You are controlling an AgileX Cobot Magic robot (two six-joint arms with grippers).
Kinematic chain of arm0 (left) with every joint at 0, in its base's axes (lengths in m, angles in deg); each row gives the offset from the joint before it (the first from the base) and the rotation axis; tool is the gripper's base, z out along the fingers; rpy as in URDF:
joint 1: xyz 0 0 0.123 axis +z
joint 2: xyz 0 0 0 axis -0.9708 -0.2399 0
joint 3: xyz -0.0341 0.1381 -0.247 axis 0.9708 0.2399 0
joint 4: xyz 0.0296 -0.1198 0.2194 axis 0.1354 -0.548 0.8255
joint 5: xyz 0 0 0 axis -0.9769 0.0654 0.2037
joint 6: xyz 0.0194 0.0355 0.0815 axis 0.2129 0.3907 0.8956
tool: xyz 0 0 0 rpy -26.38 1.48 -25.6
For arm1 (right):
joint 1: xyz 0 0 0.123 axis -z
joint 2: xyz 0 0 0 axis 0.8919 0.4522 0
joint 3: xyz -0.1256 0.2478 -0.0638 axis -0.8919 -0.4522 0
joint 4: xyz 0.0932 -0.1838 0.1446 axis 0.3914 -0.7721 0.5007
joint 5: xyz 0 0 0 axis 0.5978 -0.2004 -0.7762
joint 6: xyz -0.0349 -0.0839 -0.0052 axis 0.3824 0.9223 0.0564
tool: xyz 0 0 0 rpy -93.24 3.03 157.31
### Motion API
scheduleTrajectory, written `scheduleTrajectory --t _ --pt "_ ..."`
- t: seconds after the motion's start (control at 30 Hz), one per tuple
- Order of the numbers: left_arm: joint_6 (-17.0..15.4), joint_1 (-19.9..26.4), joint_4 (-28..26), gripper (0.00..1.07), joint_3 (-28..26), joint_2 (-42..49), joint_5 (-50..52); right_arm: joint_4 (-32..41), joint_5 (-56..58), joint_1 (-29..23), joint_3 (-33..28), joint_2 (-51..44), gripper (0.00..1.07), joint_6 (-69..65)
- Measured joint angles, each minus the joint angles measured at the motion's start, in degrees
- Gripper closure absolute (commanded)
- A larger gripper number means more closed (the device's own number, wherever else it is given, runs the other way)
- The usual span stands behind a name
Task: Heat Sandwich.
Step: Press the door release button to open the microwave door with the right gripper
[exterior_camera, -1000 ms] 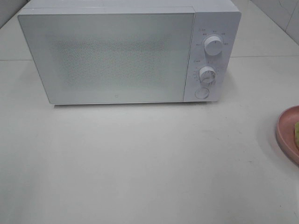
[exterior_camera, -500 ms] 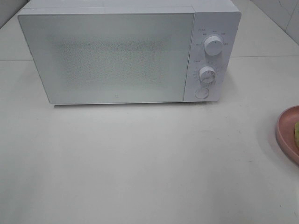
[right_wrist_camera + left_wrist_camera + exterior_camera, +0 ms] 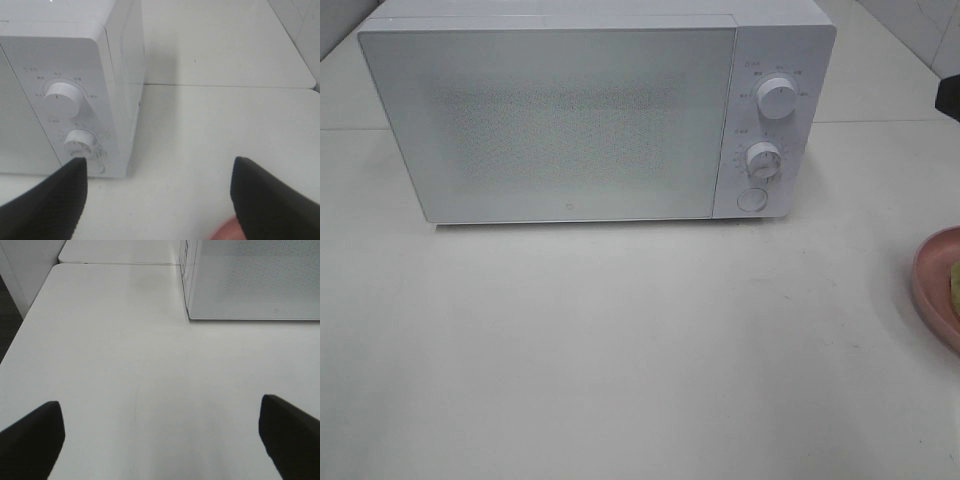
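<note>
The sandwich (image 3: 955,285) is a yellowish-green sliver on the pink plate (image 3: 932,285), cut off by the right edge of the exterior view. The white microwave (image 3: 570,120) stands at the back with its door shut. My right gripper (image 3: 157,200) is open and empty. It hovers to the right of the microwave's knobs (image 3: 62,100), with the pink plate's rim (image 3: 227,232) just below it. A dark part of the right arm (image 3: 952,97) shows at the right edge. My left gripper (image 3: 160,440) is open and empty over bare table, in front of the microwave's left corner (image 3: 192,315).
The microwave has two dials (image 3: 777,98) and a round button (image 3: 751,199) on its right panel. The white table (image 3: 620,350) stretches in front of it. A table seam runs behind the microwave (image 3: 225,86).
A dark part of the right arm has come into the exterior view at the right edge. The microwave, plate and sandwich have not moved.
</note>
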Motion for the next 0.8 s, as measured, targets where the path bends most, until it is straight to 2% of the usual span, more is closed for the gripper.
scheduleTrajectory --t 0.2,0.73,0.8 --pt "0.0 0.0 0.0 0.05 0.0 0.0 0.0 -0.17 -18.96 0.0 -6.36 5.84 0.31 0.0" --pt "0.0 0.0 0.0 0.05 0.0 0.0 0.0 6.59 -49.27 0.0 -17.93 18.51 0.31 6.36" --pt "0.0 0.0 0.0 0.05 0.0 0.0 0.0 8.31 -52.37 -1.89 -19.65 20.17 0.31 6.42"
